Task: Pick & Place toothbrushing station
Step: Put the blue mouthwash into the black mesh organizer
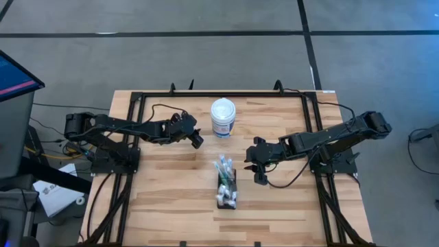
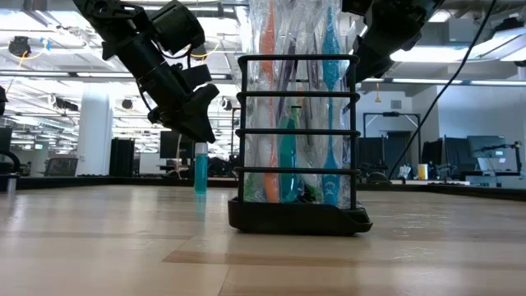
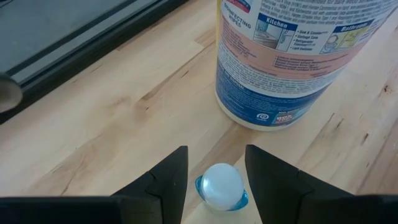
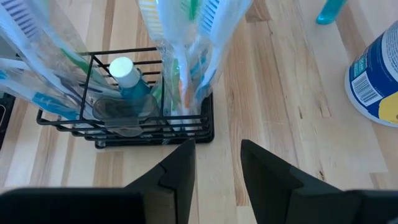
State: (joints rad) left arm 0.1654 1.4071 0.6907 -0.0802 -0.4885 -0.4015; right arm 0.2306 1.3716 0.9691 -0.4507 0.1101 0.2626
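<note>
Here, going left to right: left gripper [image 1: 197, 140] open and empty over a small blue bottle [image 3: 221, 186] beside the white tub [image 1: 223, 117], likely poised to grasp; black station [image 1: 226, 186] mid-table, packed with toothbrushes; right gripper [image 1: 256, 168] parted, empty, just beside it, seemingly lining up.

Tub [image 3: 292, 56]: in my left wrist view the picture's edge cuts its top off, so I can't see the lid.
Small bottle [image 3: 221, 186]: I only see its white cap and a bit of blue around it between the left arm's fingers; the rest of the body is hidden underneath.
Toothbrushing station [image 2: 297, 136]: in the low view the toothbrush tops run out of frame.
Brush wrappers [image 4: 186, 43]: blurred up close; I can't count them.
Right gripper [image 2: 366, 66]: its fingertips sit behind the rack.
</note>
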